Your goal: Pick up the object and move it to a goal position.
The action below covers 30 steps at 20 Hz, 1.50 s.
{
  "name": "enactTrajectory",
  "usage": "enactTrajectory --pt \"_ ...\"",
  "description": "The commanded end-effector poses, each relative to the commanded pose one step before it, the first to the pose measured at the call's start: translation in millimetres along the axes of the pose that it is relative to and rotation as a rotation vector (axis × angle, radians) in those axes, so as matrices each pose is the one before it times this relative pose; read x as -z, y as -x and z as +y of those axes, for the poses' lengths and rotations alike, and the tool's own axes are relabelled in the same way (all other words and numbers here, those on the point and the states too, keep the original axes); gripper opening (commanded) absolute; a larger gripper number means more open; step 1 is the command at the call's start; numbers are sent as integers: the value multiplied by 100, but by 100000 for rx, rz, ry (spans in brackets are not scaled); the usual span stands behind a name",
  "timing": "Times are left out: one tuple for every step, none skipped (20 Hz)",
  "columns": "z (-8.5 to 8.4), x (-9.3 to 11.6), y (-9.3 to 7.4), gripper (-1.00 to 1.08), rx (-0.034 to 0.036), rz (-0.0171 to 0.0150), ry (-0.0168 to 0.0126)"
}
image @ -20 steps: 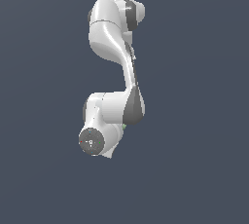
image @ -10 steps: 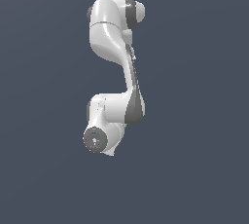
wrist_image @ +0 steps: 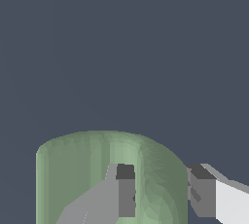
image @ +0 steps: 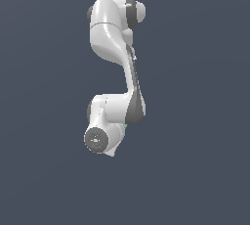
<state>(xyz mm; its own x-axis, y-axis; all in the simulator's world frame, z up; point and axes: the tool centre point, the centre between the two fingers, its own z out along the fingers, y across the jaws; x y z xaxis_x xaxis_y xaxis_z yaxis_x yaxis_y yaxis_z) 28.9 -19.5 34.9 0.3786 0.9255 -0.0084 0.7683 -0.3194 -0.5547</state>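
The claw [wrist_image: 160, 191] pinches one curved end of the green block [wrist_image: 87, 169]. Nothing else is near it.

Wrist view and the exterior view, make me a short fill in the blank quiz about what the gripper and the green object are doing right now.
1. In the wrist view, the object is pale ____ in colour.
2. One dark fingertip of the gripper lies in front of the object; the other sits ____ it, past its rounded edge.
3. In the exterior view, the object is almost wholly hidden behind the ____.
4. The background in both views is plain dark ____.

Missing words: green; beside; arm; blue-grey
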Motion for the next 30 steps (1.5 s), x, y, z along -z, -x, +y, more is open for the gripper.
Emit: enactTrajectory --pt "-3 -53 -5 -100 10 -24 -74" --pt "0 0 0 -100 0 0 0" --pt "0 0 0 -100 0 0 0" --pt "12 3 -5 -100 0 0 0" --pt "-17 19 -18 -100 17 28 61" --pt "-10 22 -27 -100 -33 49 125" --pt "-16 35 -45 -100 -56 81 207" --pt "-24 53 -62 -100 -81 116 295" --pt "-30 65 -82 -100 -103 148 376" --pt "-37 80 -101 -100 -126 183 464" --pt "-45 97 -119 -100 -151 219 555" --pt "-51 111 -139 -100 -175 253 643" --pt "-59 128 -158 -100 -200 290 736" --pt "-66 144 -178 -100 -225 326 827" --pt "-73 161 -198 -100 -250 364 923" --pt "-80 177 -219 -100 -276 402 1018" --pt "-88 194 -240 -100 -302 440 1115" --pt "-96 212 -262 -100 -328 480 1214" --pt "-104 230 -283 -100 -355 520 1316" --pt "-111 248 -305 -100 -382 561 1418" --pt "-119 267 -328 -100 -409 603 1522" --pt "-127 285 -351 -100 -437 645 1628" --pt "-135 304 -374 -100 -465 689 1735" --pt "-143 323 -396 -100 -491 730 1838" --pt "-146 330 -405 -100 -501 747 1878" --pt "-146 332 -408 -100 -503 753 1891" --pt "-147 336 -411 -100 -505 760 1905" --pt "-147 338 -414 -100 -507 766 1916" --pt "-148 340 -417 -100 -509 772 1929" --pt "-149 343 -420 -100 -511 778 1942"
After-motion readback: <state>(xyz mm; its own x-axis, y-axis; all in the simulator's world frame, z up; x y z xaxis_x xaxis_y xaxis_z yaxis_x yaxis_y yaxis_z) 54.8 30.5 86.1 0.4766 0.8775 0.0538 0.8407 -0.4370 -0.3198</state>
